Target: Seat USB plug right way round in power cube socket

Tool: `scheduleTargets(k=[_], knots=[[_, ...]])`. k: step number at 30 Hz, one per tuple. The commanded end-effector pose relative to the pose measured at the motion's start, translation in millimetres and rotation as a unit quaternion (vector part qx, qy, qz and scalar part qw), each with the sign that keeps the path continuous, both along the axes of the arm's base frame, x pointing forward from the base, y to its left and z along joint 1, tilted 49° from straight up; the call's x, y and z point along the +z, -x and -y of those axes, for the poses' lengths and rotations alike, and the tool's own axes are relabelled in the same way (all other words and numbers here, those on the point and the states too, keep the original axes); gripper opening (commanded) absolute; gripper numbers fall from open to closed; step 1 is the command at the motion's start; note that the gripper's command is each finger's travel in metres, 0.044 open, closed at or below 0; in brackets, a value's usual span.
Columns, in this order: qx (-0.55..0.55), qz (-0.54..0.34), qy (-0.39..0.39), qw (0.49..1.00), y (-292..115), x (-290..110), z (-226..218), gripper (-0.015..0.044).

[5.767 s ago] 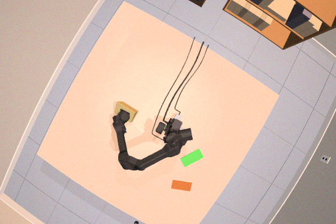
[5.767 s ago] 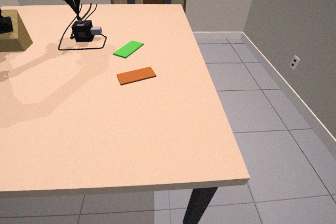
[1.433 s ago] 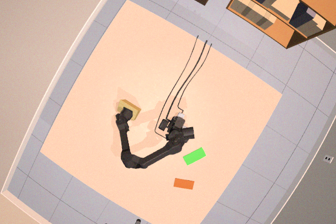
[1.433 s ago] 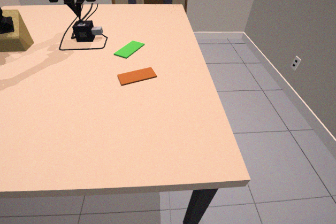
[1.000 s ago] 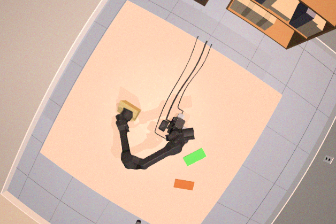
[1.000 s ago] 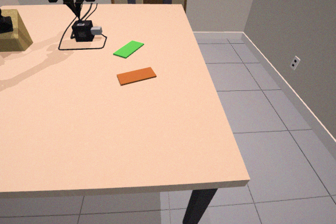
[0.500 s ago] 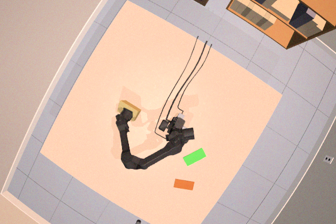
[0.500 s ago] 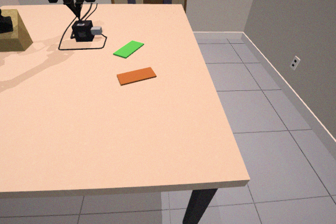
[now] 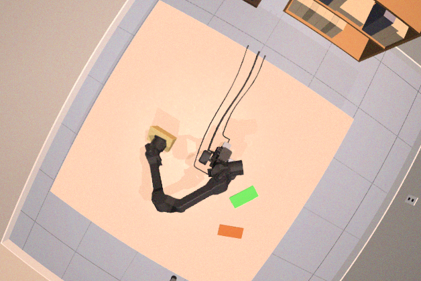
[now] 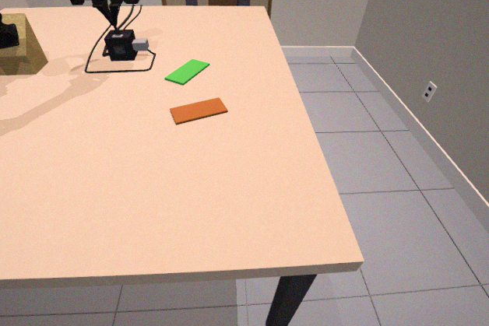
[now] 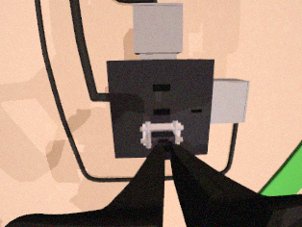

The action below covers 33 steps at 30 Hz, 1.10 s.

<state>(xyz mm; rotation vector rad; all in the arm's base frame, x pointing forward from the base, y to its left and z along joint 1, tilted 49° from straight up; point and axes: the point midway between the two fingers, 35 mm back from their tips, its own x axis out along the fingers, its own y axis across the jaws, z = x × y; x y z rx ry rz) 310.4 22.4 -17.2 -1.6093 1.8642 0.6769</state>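
The black power cube [image 11: 182, 85] [image 10: 119, 50] stands on the table with dark cables running off behind it. The white USB plug [image 11: 162, 133] [image 10: 117, 36] sits in the socket on the cube's top, near the edge closest to the wrist camera. My gripper [image 11: 165, 151] [image 10: 114, 26] [image 9: 218, 157] points straight down over the cube, shut on the USB plug at its near side. How deep the plug sits is too small to tell. In the overhead view the gripper hides most of the cube.
Grey plugs [image 11: 156, 28] [image 11: 228, 101] [image 10: 140, 43] sit in two side faces of the cube, and cables [image 11: 72, 122] [image 9: 234, 96] loop around it. A green card [image 10: 187, 71] [image 9: 243, 196] and an orange card [image 10: 198, 110] [image 9: 230, 231] lie flat nearby. The yellow arm base [image 9: 162, 136] [image 10: 17, 43] is to the left.
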Motion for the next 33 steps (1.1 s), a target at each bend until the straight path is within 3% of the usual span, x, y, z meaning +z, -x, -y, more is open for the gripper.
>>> scheduleTargets(k=[1, 33], knots=[[0.002, 0.000, 0.001, 1.000, -0.2, -0.4, 0.9, 0.0000], [0.002, 0.000, 0.002, 1.000, 0.2, -3.0, 3.7, 0.0000]])
